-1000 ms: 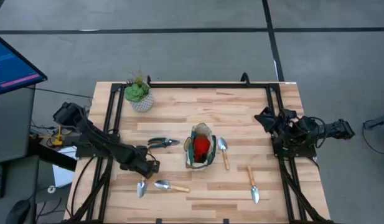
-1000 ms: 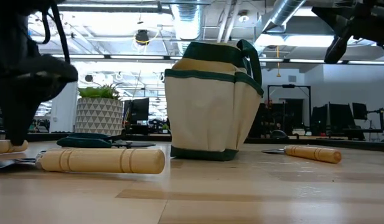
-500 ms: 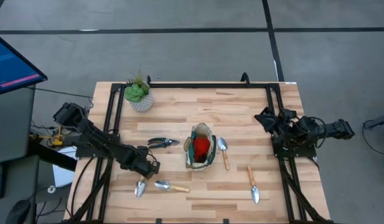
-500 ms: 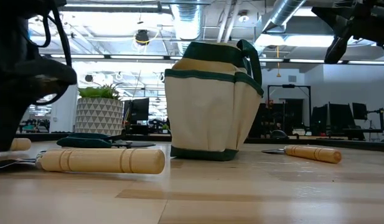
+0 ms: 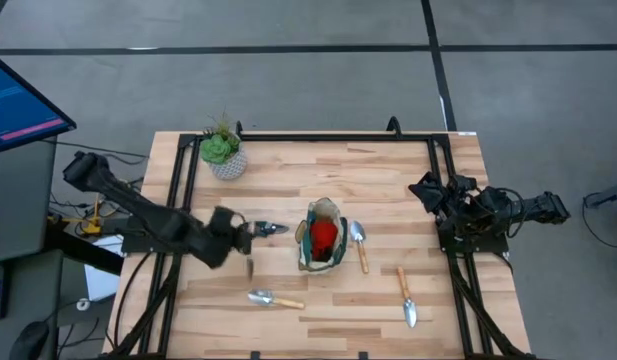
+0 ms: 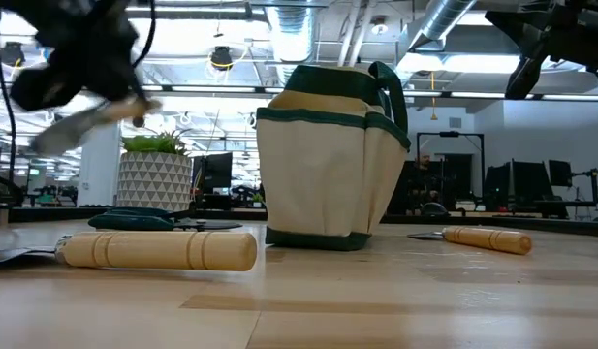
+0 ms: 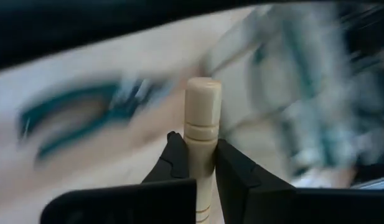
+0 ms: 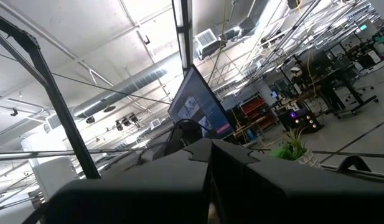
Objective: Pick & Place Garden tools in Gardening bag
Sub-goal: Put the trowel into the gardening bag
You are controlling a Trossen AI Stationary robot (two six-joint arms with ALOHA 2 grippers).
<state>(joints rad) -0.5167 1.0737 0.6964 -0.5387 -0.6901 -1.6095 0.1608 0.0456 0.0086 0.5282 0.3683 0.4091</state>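
My left gripper (image 7: 201, 165) is clamped on a trowel (image 7: 201, 118) by its wooden handle, held up off the desk (image 5: 388, 180), just left of the shears (image 5: 268, 229) & left of the bag (image 5: 322, 238). In the low view that trowel (image 6: 85, 118) hangs tilted in the air, blade end lower. Bag stands upright mid-desk w/ a red item (image 5: 325, 234) showing in its top. A 2nd trowel (image 5: 273, 298) lies flat near the front edge, below my gripper. A 3rd (image 5: 359, 243) lies just beside the bag's right side; a 4th (image 5: 406, 296) lies further right, toward the front. Potted plant (image 5: 222, 150) sits at the back left corner, well apart. My right gripper (image 5: 428, 189) is closed, empty, parked at the desk's right edge.
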